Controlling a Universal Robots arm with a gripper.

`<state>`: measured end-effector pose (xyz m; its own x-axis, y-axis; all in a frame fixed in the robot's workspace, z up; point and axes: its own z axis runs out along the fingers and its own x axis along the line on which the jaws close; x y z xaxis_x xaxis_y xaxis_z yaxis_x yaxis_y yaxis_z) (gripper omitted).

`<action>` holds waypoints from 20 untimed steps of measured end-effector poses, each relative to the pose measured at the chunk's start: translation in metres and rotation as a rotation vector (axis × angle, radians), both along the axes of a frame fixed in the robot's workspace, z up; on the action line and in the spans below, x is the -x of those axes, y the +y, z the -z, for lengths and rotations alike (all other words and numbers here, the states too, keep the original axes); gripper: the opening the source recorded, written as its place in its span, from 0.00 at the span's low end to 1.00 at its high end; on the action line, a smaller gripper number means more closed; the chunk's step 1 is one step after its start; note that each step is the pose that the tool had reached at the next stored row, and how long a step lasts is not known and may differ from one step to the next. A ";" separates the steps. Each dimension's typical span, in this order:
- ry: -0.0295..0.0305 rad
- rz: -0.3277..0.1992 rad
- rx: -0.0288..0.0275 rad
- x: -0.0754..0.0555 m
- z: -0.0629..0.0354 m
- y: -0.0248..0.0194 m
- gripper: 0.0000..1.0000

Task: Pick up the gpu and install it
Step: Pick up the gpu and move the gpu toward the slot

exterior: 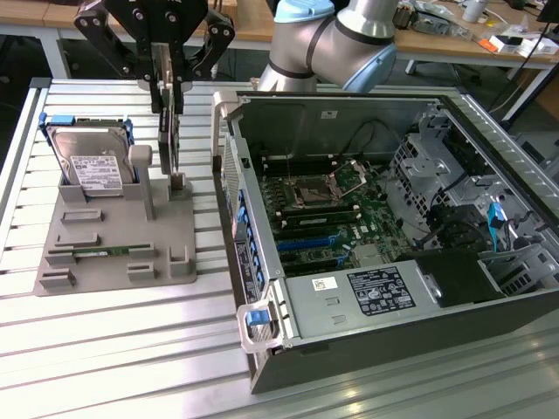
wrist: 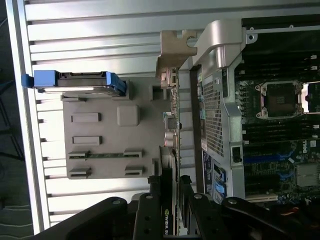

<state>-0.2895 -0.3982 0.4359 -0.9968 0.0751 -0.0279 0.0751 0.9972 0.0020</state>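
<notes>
I am watching the end effector gripping the gpu between its 2 fingers, with the card hanging on edge and upright. The gpu is sitting over the grey fixture, its lower edge right at 1 of the fixture's posts; I cannot tell whether it is touching. It is hanging between the hard drive, which is standing in the fixture, and the open computer case. Both are resting on the slatted desk.
</notes>
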 end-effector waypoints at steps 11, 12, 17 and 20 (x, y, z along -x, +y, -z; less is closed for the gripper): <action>-0.0001 0.000 -0.0001 0.000 -0.0082 0.0000 0.26; 0.0000 0.000 0.0000 0.000 -0.0082 0.0000 0.26; 0.0000 0.000 0.0000 -0.002 -0.0082 0.0000 0.26; 0.0000 0.000 0.0000 -0.005 -0.0082 0.0000 0.26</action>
<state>-0.2849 -0.3982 0.4441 -0.9968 0.0751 -0.0279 0.0750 0.9972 0.0020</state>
